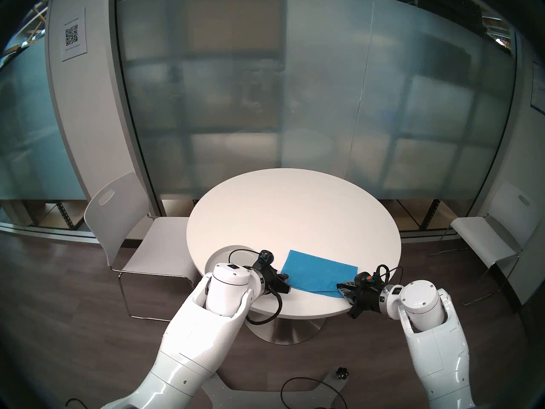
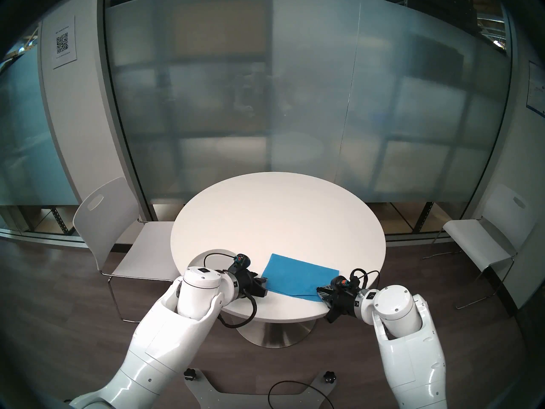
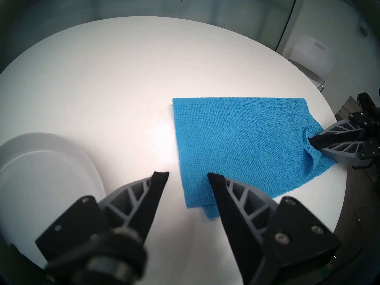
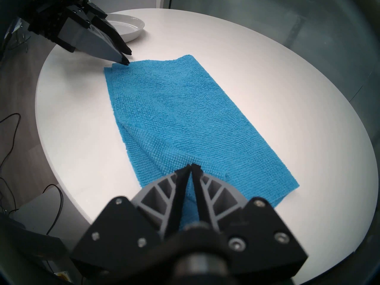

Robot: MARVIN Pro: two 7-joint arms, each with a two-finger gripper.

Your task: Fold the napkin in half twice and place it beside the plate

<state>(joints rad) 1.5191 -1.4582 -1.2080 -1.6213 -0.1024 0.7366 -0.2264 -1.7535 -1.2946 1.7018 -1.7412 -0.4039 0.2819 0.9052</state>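
1. My right gripper (image 4: 191,168) is pinched on the near right corner of the napkin (image 4: 185,118), bunching it, I judge to carry it over for fold 2.
2. My left gripper (image 3: 188,175) is spread, gripping nothing, straddling the napkin's left edge.
3. The napkin lies doubled into 2 layers on the table (image 1: 295,210), right of the plate (image 3: 30,155).

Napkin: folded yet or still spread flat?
Folded once. The napkin lies as a rectangle with a second layer's edge peeking out at its near corner; the right end effector pinches one short end.
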